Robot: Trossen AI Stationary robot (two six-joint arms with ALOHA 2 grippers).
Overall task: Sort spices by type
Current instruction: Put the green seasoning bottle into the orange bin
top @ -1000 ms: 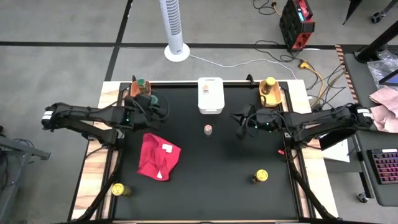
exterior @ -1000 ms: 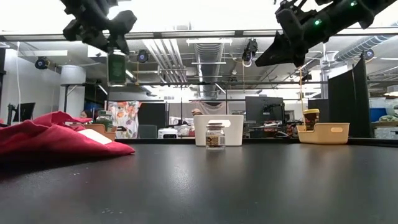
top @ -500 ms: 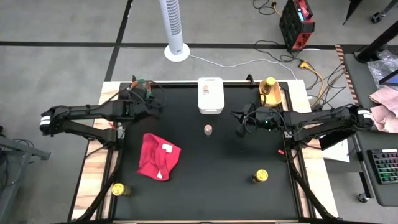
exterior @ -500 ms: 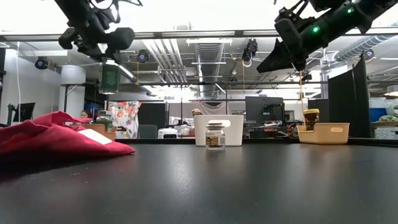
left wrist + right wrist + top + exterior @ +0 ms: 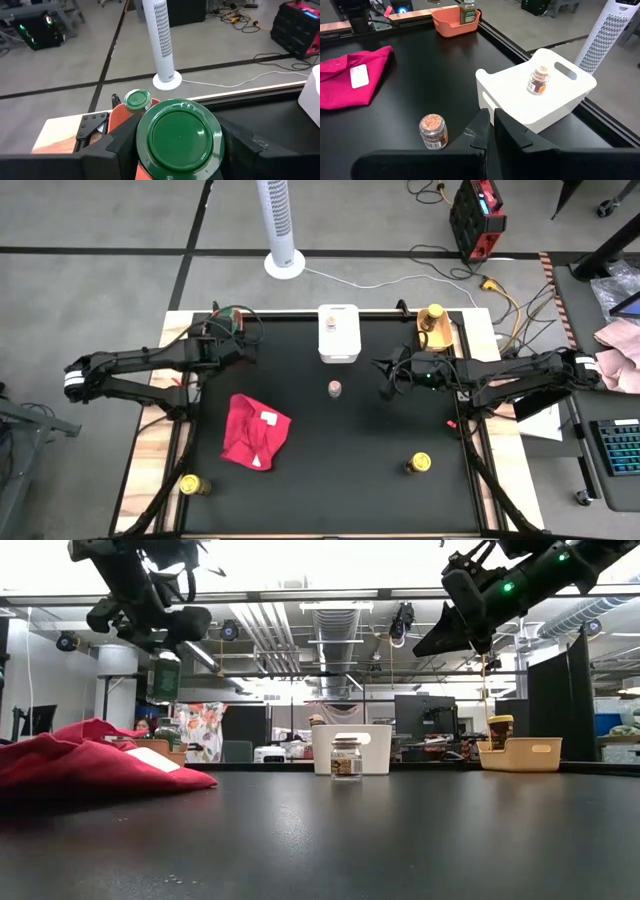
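Observation:
My left gripper point(image 5: 229, 338) is shut on a green-lidded spice jar point(image 5: 178, 135) and hangs high over the table's far left corner, beside the orange bin point(image 5: 225, 320). That bin holds another green-lidded jar point(image 5: 136, 99). My right gripper point(image 5: 384, 376) hovers shut, high above the table point(image 5: 440, 638), right of a pink-lidded jar point(image 5: 334, 388) standing on its base. The white bin point(image 5: 338, 345) holds one pink-lidded jar point(image 5: 539, 80). The yellow bin point(image 5: 437, 335) holds a yellow-lidded jar point(image 5: 434, 312). Two yellow-lidded jars point(image 5: 418, 464) point(image 5: 190, 485) stand near the near edge. My left gripper pinches the green-lidded jar between its two fingers, one on each side of the lid end point(image 5: 144, 150). The fingers come from above, slanting down. The jar point(image 5: 163, 676) hangs upright below them, lifted well clear of the table.
A crumpled red cloth point(image 5: 255, 430) with a white tag lies left of the table's middle. The three bins line the far edge. Open black tabletop lies in the middle and toward the near edge.
My left gripper has carried the green-lidded jar toward the table's far left corner, up to the orange bin, staying shut on it. The jar has stayed upright and off the table. My right gripper has barely moved.

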